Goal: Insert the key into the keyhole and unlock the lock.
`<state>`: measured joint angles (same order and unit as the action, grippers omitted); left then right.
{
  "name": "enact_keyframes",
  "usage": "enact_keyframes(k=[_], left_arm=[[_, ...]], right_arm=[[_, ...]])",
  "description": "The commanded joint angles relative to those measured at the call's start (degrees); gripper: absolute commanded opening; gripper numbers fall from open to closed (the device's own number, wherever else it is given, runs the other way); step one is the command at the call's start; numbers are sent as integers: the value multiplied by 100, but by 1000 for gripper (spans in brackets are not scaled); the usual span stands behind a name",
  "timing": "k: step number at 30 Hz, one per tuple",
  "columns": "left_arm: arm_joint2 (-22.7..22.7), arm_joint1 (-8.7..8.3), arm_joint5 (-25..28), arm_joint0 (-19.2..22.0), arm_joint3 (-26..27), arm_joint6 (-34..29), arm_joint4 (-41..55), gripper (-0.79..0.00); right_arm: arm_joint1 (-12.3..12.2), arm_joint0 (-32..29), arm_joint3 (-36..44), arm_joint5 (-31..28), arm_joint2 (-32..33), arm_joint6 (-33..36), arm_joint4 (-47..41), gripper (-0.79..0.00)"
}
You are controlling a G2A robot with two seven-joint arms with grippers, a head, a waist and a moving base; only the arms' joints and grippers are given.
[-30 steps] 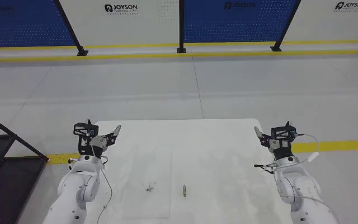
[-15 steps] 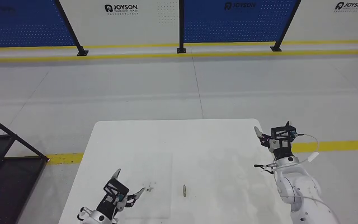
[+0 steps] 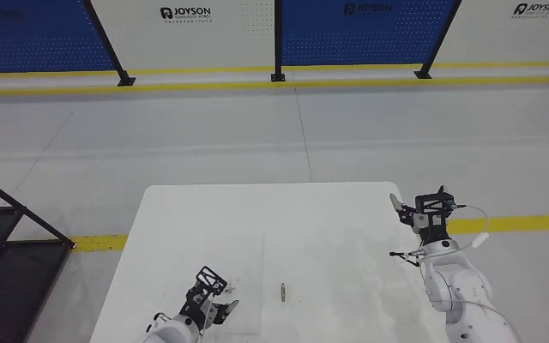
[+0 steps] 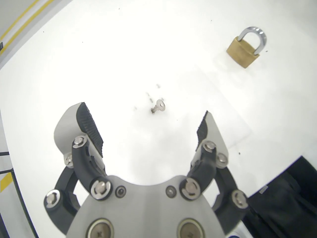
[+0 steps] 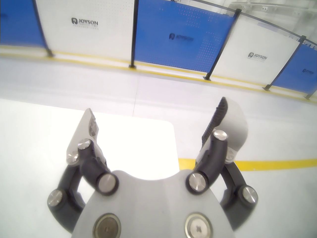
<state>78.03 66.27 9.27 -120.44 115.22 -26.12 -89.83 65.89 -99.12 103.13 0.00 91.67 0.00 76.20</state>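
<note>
Brass lock (image 4: 244, 50), shackle closed — silver key (image 4: 158, 105) apart | left end effector (image 4: 143, 112) released | right end effector (image 5: 156, 105) released

Key (image 4: 158, 106) free on all sides; lock (image 4: 243, 52) well apart.

L arm (image 3: 176, 328) tilted down, jaws open, R arm (image 3: 450, 279) level, jaws open

A white table (image 3: 309, 223) with rounded corners carries a small silver key (image 4: 158, 106) standing upright. Well apart from the key rests a brass padlock (image 4: 244, 50) with a silver shackle.
</note>
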Motion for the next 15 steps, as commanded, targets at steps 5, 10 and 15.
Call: enact_keyframes(k=[5,10,15], left_arm=[[-457,65,-250,501,-323,-591,-87,-339],[-656,102,-502,658,-434,-775,-141,-296],[-703,101,-504,694,-468,-757,-217,-345]], right_arm=[[0,0,0,0,0,0,0,0],[0,0,0,0,0,0,0,0],[0,0,0,0,0,0,0,0]])
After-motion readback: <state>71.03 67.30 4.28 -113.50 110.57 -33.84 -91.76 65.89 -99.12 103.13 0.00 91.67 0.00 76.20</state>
